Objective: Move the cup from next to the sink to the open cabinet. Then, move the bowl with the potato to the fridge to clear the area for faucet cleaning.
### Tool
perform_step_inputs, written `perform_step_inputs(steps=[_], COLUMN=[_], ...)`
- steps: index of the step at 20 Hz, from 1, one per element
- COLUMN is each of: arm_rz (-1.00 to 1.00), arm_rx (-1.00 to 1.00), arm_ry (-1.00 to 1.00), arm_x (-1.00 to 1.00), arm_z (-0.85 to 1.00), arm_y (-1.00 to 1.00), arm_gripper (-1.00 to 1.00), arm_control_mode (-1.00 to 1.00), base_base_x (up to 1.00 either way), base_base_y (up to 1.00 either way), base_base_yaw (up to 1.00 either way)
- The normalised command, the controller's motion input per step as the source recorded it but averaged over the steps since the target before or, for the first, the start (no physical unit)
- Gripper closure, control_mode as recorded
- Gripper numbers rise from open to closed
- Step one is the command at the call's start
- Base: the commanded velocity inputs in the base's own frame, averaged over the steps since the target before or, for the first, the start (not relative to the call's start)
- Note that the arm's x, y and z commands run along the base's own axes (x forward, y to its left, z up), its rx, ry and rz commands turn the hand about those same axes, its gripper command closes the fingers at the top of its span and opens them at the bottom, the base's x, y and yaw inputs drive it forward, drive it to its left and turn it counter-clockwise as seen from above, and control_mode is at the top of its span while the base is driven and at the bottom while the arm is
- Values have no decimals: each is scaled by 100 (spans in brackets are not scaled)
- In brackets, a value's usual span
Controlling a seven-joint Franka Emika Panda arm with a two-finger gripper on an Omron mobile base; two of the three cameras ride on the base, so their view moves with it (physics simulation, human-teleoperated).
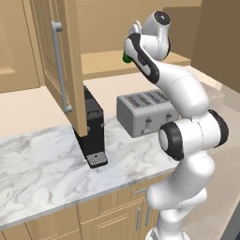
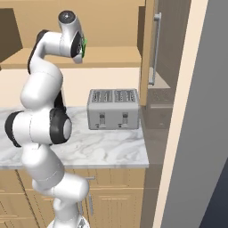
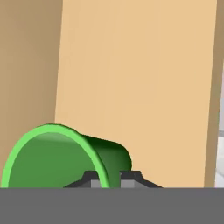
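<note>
green cup (image 3: 57, 159) pinched between gripper (image 3: 111, 177) fingertips

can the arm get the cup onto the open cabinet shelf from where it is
Probably yes: the tool is shut on the green cup, raised at shelf height, with the cabinet door swung aside.

Glossy white rounded arm (image 1: 187, 122), dark joint bands, seemingly cable-free.
</note>
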Motion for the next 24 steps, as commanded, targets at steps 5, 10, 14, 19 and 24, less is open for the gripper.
perform_step_inputs(steps=[5, 10, 14, 19, 24], arm_rz=[0, 0, 0, 0, -1], arm_rx=[0, 0, 0, 0, 0], arm_ry=[2, 1, 0, -1, -9], arm_x=[28, 8, 5, 17, 20], arm_z=[-32, -12, 0, 31, 65], arm_y=[0, 0, 0, 0, 0], arm_gripper=[-100, -100, -100, -100, -100], arm_control_mode=[-100, -100, -100, -100, -100], base_base_x=[0, 0, 0, 0, 0], base_base_y=[0, 0, 0, 0, 0], base_base_yaw=[0, 0, 0, 0, 0])
